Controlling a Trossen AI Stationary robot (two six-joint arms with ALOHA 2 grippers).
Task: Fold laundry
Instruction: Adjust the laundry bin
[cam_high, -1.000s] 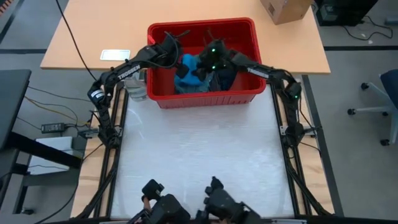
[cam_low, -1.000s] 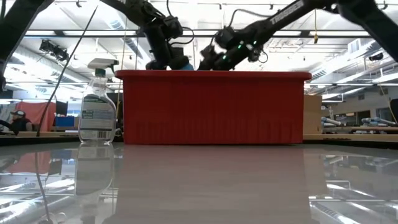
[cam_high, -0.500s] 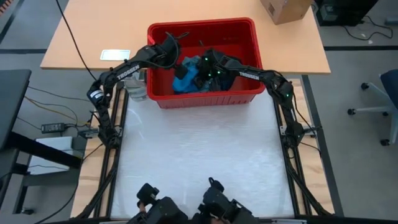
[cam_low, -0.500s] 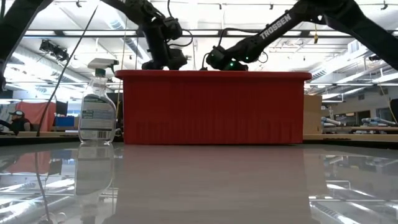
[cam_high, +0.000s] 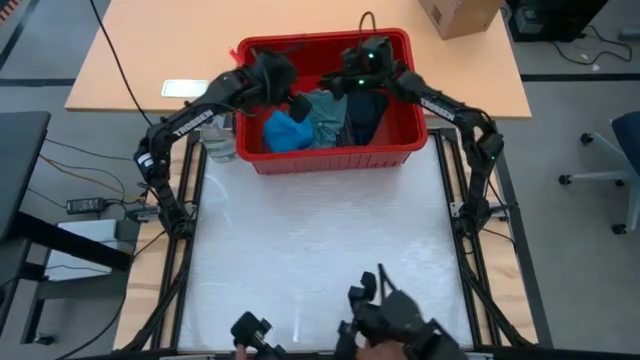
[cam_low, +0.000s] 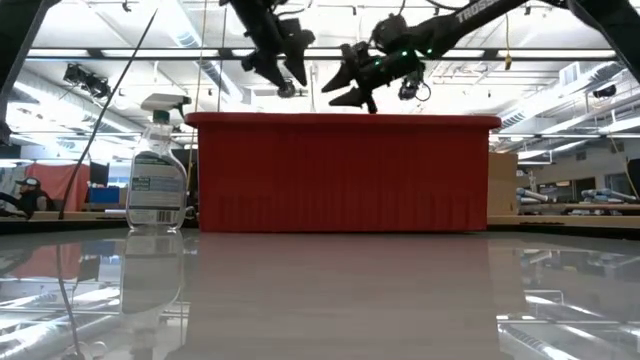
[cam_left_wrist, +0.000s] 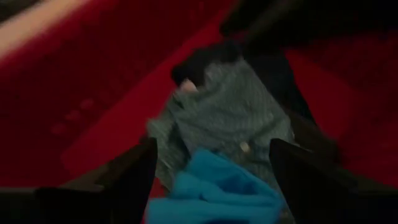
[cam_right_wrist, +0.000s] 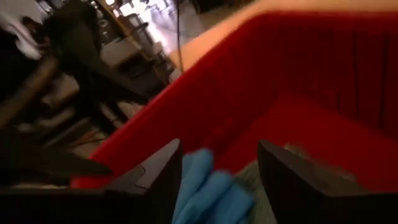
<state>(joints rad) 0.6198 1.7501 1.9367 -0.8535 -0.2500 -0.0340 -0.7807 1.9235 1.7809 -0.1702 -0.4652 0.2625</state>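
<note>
The laundry lies piled inside the red bin (cam_high: 325, 160) (cam_low: 340, 175). A bright blue piece (cam_high: 284, 131) (cam_left_wrist: 214, 186) (cam_right_wrist: 208, 190) sits at its left. A teal-green piece (cam_high: 326, 113) (cam_left_wrist: 230, 112) lies in the middle and a dark navy piece (cam_high: 366, 115) at the right. My left gripper (cam_high: 298, 104) (cam_low: 286, 84) (cam_left_wrist: 212, 147) hangs open above the blue and teal pieces. My right gripper (cam_high: 350, 82) (cam_low: 346, 94) (cam_right_wrist: 219, 147) is open over the bin's far middle. Both are clear of the rim and hold nothing.
A clear spray bottle (cam_low: 156, 165) (cam_high: 221, 140) stands just left of the bin. The white table top (cam_high: 320, 250) spreads out on the near side of the bin. A cardboard box (cam_high: 458, 14) sits on the wooden table beyond. A person (cam_low: 22, 192) shows far off in the room.
Both grippers have risen out of the bin. The right one dipped low among the clothes half a second ago, then came up and back toward the far wall. The left one lifted above the rim. The blue piece now lies lower at the bin's left, with more teal cloth showing.
</note>
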